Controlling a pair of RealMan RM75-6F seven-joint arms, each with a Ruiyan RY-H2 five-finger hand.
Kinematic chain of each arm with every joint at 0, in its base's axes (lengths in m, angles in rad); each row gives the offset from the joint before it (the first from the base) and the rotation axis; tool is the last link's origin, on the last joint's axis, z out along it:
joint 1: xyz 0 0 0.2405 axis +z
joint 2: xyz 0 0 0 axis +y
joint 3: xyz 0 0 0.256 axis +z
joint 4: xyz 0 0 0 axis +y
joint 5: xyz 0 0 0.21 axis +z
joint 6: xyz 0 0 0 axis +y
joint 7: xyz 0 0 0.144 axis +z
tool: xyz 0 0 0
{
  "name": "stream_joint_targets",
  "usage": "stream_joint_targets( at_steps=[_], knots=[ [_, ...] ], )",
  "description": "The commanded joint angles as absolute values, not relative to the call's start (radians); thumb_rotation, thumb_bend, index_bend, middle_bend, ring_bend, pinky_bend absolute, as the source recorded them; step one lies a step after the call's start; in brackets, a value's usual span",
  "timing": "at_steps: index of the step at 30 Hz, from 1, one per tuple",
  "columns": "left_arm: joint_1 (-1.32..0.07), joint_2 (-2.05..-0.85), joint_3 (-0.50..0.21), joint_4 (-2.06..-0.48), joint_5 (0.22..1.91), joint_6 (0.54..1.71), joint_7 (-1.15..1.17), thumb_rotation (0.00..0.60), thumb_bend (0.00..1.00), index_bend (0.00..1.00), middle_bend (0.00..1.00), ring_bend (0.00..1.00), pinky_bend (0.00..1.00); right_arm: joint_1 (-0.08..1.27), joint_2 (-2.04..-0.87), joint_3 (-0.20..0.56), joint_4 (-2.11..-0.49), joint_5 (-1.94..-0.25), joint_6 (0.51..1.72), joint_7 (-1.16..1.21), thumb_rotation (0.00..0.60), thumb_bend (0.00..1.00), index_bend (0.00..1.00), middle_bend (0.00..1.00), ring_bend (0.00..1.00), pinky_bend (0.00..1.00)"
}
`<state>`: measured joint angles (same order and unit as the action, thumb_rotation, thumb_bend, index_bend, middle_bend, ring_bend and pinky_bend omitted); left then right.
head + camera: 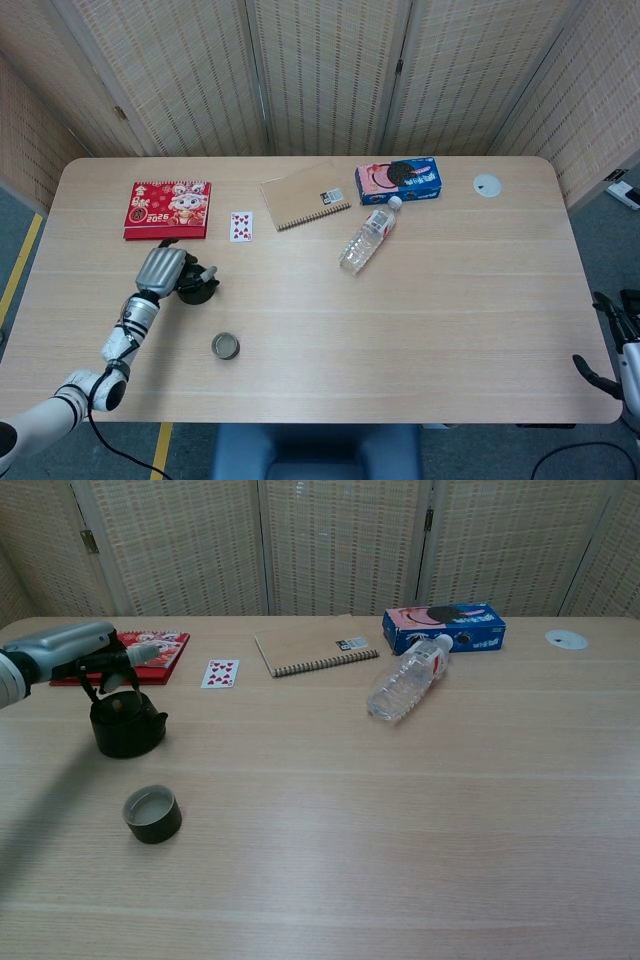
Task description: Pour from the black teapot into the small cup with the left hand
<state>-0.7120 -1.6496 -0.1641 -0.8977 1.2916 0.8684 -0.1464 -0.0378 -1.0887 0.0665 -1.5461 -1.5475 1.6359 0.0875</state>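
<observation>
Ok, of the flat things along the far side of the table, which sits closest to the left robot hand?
The red 2025 calendar booklet, just beyond the left robot hand. The playing card, brown spiral notebook and blue cookie box lie farther right.

Desk (450,330): pale wood grain, rounded corners, wide and rectangular. Screen (320,70): folding woven-reed panels in pale frames, hinged, standing behind the desk and wrapping both sides. Floor (20,225): grey-blue, with a yellow line (18,272) running along the left of the desk. Seat (315,452): blue-grey, at the near desk edge, partly shown. Light: even, soft, with faint shadows on the desk top.
</observation>
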Motion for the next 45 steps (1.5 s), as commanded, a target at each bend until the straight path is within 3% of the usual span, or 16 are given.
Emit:
stream_joint_targets(
  at_steps=[1,6,11,13,24,25,29,31,38,42,45],
  knots=[
    [-0.709,-1.639,-0.166,-0.916,1.279,0.857,-0.132,0.035,0.22,0.73,0.66,0.45,0.15,-0.039,-1.089,0.066,-1.545,-1.548,1.636,0.089,0.6,0.24,0.09,0.27,0.27,0.03],
    [-0.711,-1.624,-0.171,-0.943,1.251,0.832,-0.092,0.033,0.22,0.58,0.52,0.31,0.06,-0.041,-1.09,0.065,-1.544,-1.552,1.641,0.09,0.6,0.24,0.09,0.28,0.27,0.03],
    [-0.711,-1.615,-0.185,-0.965,1.226,0.823,-0.078,0.032,0.22,0.34,0.37,0.19,0.0,-0.043,-1.088,0.065,-1.545,-1.551,1.642,0.091,0.6,0.24,0.09,0.28,0.27,0.03],
    [-0.709,-1.611,-0.191,-0.974,1.22,0.829,-0.08,0.033,0.22,0.28,0.33,0.18,0.0,-0.043,-1.088,0.065,-1.545,-1.551,1.642,0.089,0.6,0.24,0.09,0.28,0.27,0.03],
    [-0.642,-1.514,-0.252,-1.155,1.181,0.963,-0.105,0.044,0.22,0.25,0.3,0.16,0.0,-0.031,-1.071,0.07,-1.54,-1.538,1.612,0.128,0.6,0.24,0.09,0.28,0.28,0.03],
    [-0.624,-1.493,-0.255,-1.194,1.176,0.988,-0.105,0.095,0.22,0.25,0.3,0.16,0.0,-0.026,-1.065,0.069,-1.538,-1.537,1.6,0.146,0.6,0.24,0.09,0.28,0.28,0.03],
    [-0.555,-1.419,-0.24,-1.318,1.172,1.08,-0.05,0.457,0.22,0.26,0.3,0.18,0.02,-0.002,-1.036,0.062,-1.525,-1.544,1.549,0.228,0.6,0.24,0.09,0.28,0.28,0.04],
    [-0.523,-1.382,-0.226,-1.373,1.17,1.118,-0.013,0.582,0.24,0.25,0.3,0.19,0.05,0.012,-1.02,0.056,-1.518,-1.552,1.52,0.271,0.6,0.24,0.09,0.28,0.28,0.06],
    [-0.37,-1.272,-0.163,-1.545,1.228,1.327,0.039,0.6,0.32,0.27,0.3,0.19,0.03,0.079,-0.997,0.026,-1.458,-1.608,1.42,0.429,0.6,0.24,0.1,0.25,0.22,0.07],
    [-0.297,-1.254,-0.114,-1.564,1.306,1.453,0.095,0.6,0.33,0.28,0.3,0.19,0.0,0.093,-1.028,0.027,-1.425,-1.641,1.446,0.454,0.6,0.24,0.06,0.06,0.04,0.0],
    [-0.249,-1.239,-0.086,-1.58,1.347,1.523,0.122,0.6,0.33,0.27,0.3,0.18,0.0,0.092,-1.053,0.023,-1.413,-1.659,1.472,0.446,0.6,0.24,0.02,0.02,0.0,0.0]
  ],
)
